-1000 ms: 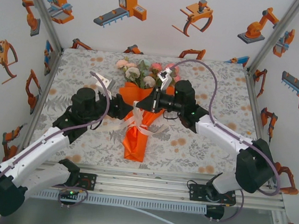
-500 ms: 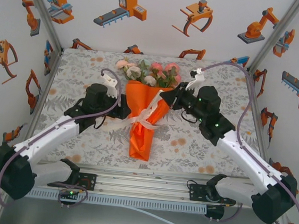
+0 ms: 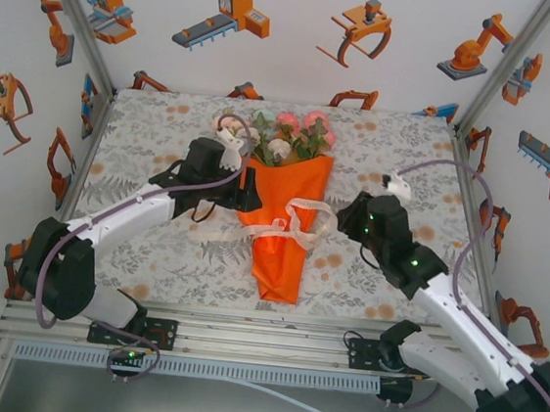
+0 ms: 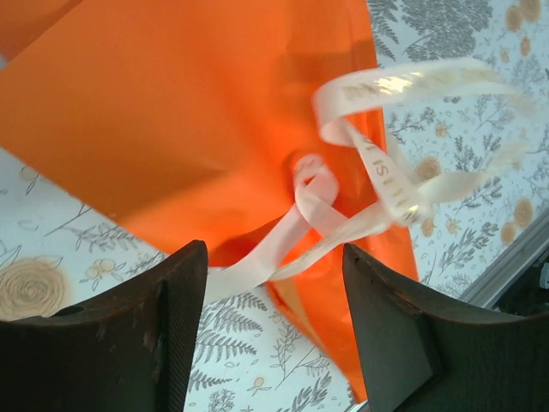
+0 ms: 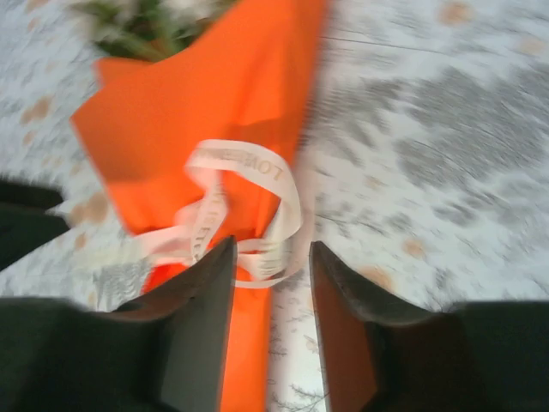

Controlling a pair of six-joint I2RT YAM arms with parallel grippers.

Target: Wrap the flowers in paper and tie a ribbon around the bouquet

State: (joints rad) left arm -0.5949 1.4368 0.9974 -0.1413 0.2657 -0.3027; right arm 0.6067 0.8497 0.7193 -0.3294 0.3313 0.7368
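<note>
Leaf-print cloth (image 3: 142, 251) covers the whole table; white walls (image 3: 290, 60) w/ robot cartoons on 3 sides, alu posts (image 3: 74, 13) at the far corners. Mid-table lies the bouquet (image 3: 277, 236), tip twd the near rail (image 3: 261, 337), flowers (image 3: 282, 136) twd the back wall. The ribbon (image 3: 298, 218) lies loose round its middle, loops spilling right. At its left edge the left gripper (image 4: 273, 257), jaws apart, nothing clamped. Just right of the loops the right gripper (image 5: 272, 249), jaws apart too. Bare cloth on both sides & in the far-right corner.

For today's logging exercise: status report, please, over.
Left gripper open, right gripper open. Bouquet wrapped, ribbon still loose around it. Nothing obstructing either gripper.
</note>
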